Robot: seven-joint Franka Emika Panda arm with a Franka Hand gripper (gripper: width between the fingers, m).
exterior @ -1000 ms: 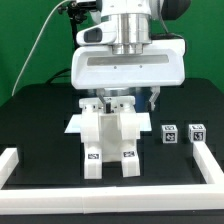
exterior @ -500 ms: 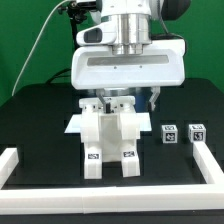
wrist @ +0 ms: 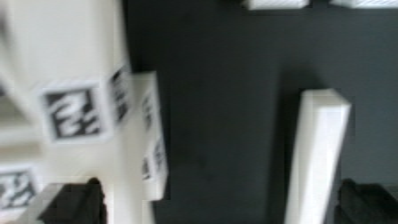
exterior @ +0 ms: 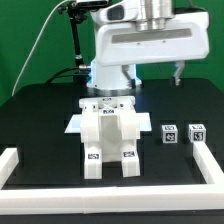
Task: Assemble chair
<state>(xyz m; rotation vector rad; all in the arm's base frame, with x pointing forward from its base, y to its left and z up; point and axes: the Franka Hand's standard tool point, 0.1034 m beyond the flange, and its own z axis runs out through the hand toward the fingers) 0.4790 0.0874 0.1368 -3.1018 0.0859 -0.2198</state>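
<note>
The white chair assembly stands mid-table: a flat slab with two blocky tagged bars running toward the front. Two small tagged white cubes sit on the exterior view's right of it. The arm's wide white wrist housing hangs high above and to the exterior view's right of the chair, and it hides most of the fingers. In the wrist view the gripper is open and empty. Its dark fingertips sit at the frame's corners, the left one over the blurred tagged chair and the right one over black table.
A white rail edges the black table along the front and both sides. One end of it lies beside the gripper in the wrist view. The cubes' edges show beyond that end. The arm's base and cables stand at the back.
The arm has risen and swung to the exterior view's right, away from the chair. The chair's back part with its tags is now uncovered. The parts have not moved.
</note>
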